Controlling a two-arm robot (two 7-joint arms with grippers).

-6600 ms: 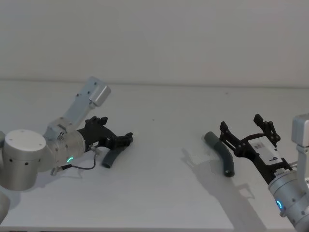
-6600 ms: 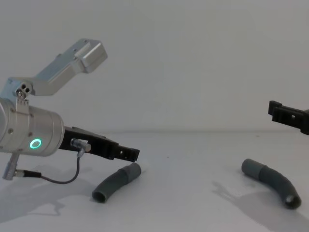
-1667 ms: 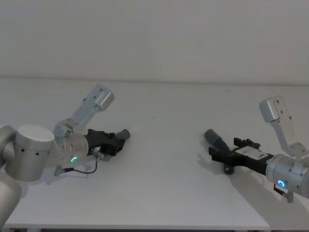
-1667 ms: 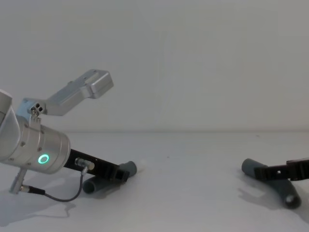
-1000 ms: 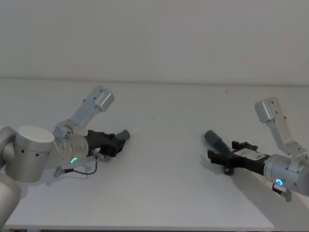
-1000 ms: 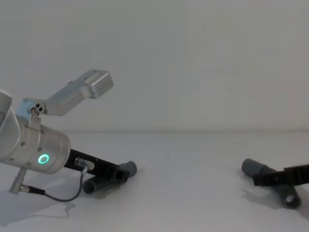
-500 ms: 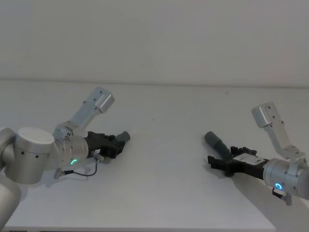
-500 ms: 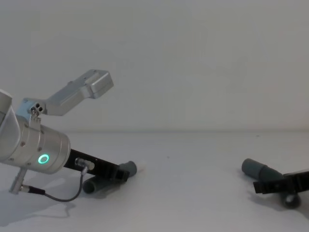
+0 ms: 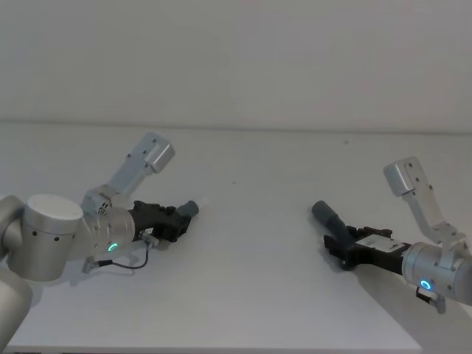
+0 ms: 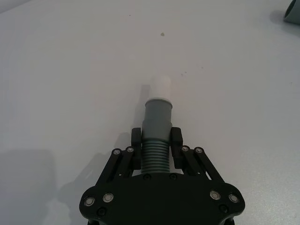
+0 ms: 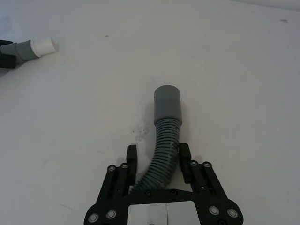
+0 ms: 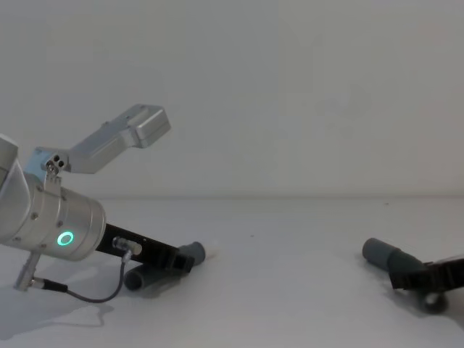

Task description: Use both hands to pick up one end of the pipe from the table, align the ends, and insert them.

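Left side of the bench (image 9: 243, 295): my left hand (image 10: 156, 140) is low over the surface, reaching right and slightly far. Its fingers (image 10: 136, 140) are drawn in narrow and press both sides of the left pipe piece (image 10: 155, 157) on its ribbed section, just behind the grey collar (image 10: 158, 117). The grip is firm, with no gap on either side. The white tip (image 10: 161, 86) sticks out past the fingers and points right and far. In the chest view the collar end sits higher than the rear end, which is down at the bench. I cannot tell whether the piece is fully lifted. The green ring light (image 12: 66, 238) on that wrist is lit.

Right side of the bench: my right hand (image 11: 158, 152) is also low, reaching left. Its fingers are partly open and straddle the ribbed body of the right pipe piece (image 11: 165, 140). One finger is at the tube's side and the other stands off it with a visible gap, so the grip is not closed. The socket collar (image 11: 167, 103) lies beyond the fingertips and points left and far. This piece rests on the bench.

The two pieces are well apart, with bare bench between them, and their open ends are turned roughly toward each other.
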